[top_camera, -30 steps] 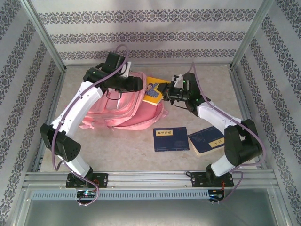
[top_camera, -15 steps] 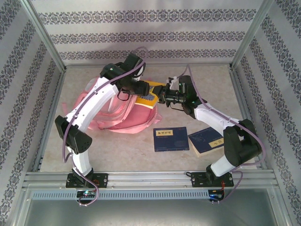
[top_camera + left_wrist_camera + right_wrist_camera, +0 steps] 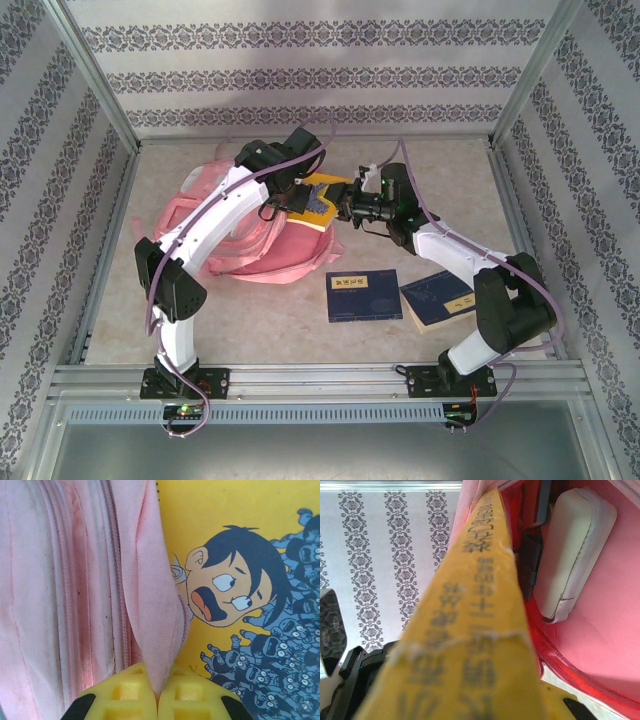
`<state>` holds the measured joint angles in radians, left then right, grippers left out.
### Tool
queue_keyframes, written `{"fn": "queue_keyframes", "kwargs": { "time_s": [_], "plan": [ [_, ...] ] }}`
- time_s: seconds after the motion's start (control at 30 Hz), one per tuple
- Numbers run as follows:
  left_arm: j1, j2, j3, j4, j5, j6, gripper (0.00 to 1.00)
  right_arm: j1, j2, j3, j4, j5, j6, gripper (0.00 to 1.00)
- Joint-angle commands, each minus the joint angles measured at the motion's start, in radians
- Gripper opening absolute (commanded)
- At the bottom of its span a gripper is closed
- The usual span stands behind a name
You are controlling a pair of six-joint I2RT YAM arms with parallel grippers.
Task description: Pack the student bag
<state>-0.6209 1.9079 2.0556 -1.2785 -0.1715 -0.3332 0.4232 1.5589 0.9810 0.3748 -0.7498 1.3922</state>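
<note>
Blue book (image 3: pixel 363 296) and second blue book (image 3: pixel 438 299) lie flat, side by side on the worktop (image 3: pixel 300 320), near the right arm base. Student bag (image 3: pixel 250 250) sits left of centre, further back. Left jaws closed, pinching the bag's pink edge fabric (image 3: pixel 155 630). Right jaws gripping yellow book (image 3: pixel 318 198), its far end at the bag's mouth.

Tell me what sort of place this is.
Probably a robot test cell, not a classroom: aluminium frame posts, patterned wall panels, and a left arm and right arm bolted at the near edge of the table.
</note>
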Motion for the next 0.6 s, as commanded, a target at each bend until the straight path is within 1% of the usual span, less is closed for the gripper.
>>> {"fn": "queue_keyframes", "kwargs": {
  "time_s": [0.0,0.13,0.2,0.33,0.37,0.43,0.57],
  "plan": [
    [-0.008,-0.020,0.060,-0.052,-0.068,0.003,0.00,0.008,-0.054,0.011,0.090,-0.072,-0.066,0.00],
    [-0.005,-0.033,0.214,-0.114,-0.125,0.002,0.00,0.010,-0.076,0.032,-0.164,-0.051,-0.235,0.00],
    [-0.002,-0.049,0.270,-0.133,-0.155,0.012,0.00,0.022,-0.078,0.041,-0.257,-0.042,-0.310,0.00],
    [0.013,-0.107,0.305,-0.104,-0.155,0.067,0.00,0.052,-0.084,0.062,-0.455,0.033,-0.473,0.00],
    [0.013,-0.119,0.301,-0.094,-0.155,0.088,0.00,0.058,-0.080,0.066,-0.484,0.047,-0.503,0.00],
    [0.018,-0.134,0.297,-0.088,-0.160,0.123,0.00,0.064,-0.074,0.060,-0.483,0.046,-0.515,0.00],
    [0.030,-0.161,0.275,-0.074,-0.150,0.173,0.00,0.067,-0.084,0.041,-0.421,0.033,-0.466,0.00]
  ]
}}
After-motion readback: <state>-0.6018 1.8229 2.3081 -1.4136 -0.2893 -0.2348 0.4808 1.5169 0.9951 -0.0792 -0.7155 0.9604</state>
